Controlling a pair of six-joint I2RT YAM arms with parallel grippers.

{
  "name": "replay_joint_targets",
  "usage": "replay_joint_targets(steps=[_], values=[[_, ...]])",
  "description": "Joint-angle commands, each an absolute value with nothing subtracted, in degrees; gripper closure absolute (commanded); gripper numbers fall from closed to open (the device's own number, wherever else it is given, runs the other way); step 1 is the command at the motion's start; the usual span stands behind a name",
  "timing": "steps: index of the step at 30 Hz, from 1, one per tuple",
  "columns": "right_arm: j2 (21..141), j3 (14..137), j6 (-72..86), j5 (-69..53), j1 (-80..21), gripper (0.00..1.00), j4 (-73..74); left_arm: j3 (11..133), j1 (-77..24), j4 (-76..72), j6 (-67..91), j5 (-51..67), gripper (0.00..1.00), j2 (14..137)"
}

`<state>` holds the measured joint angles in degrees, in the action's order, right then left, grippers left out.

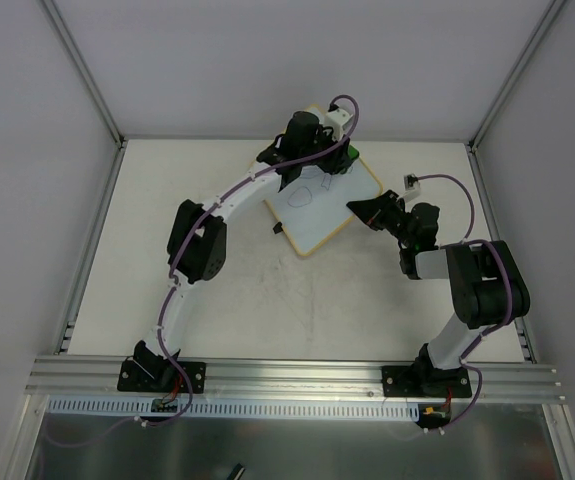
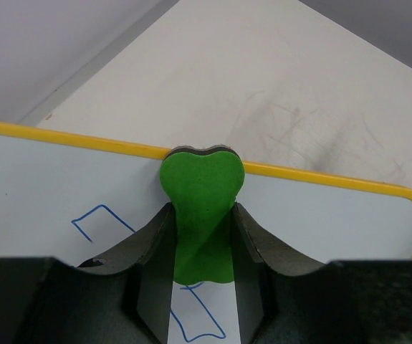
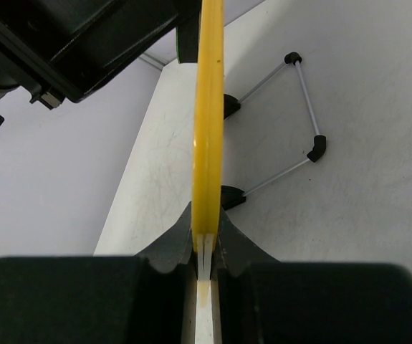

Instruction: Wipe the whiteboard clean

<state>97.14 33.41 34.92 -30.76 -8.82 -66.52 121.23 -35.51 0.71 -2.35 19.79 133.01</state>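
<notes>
The whiteboard (image 1: 319, 208), white with a yellow frame, lies skewed at the back middle of the table and carries blue pen outlines (image 2: 99, 213). My left gripper (image 1: 335, 158) is over the middle of the board's back right edge, shut on a green eraser (image 2: 202, 188) whose end rests against the board (image 2: 41, 179) just inside the frame. More blue line shows between the fingers below the eraser. My right gripper (image 1: 365, 211) is shut on the board's right edge. In the right wrist view the frame (image 3: 208, 107) appears edge-on between the fingers (image 3: 180, 240).
A wire stand (image 3: 302, 107) with black clips sticks out from the board's back side. The left arm's wrist (image 3: 69, 43) looms close above the board. Grey walls and metal posts (image 1: 82, 70) enclose the table. An aluminium rail (image 1: 297, 375) runs along the near edge.
</notes>
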Motion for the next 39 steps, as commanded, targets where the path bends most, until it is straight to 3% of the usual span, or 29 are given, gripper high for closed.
replay_joint_targets(steps=[1,23,31,39], values=[[96.59,33.22,31.82,-36.21,-10.63,1.0,-68.55,123.92,-34.11,0.79,-0.54,15.38,1.0,137.19],[96.77,33.31,31.64,-36.3,-10.63,1.0,-68.55,126.21,-21.19,1.84,21.44,21.79,1.0,143.88],[97.03,33.4,31.99,-36.39,-10.63,1.0,-68.82,121.55,-19.16,2.72,27.15,15.73,1.0,140.45],[96.94,33.4,31.99,-36.47,-10.63,1.0,-68.82,124.45,-18.72,3.52,28.65,16.08,1.0,141.06]])
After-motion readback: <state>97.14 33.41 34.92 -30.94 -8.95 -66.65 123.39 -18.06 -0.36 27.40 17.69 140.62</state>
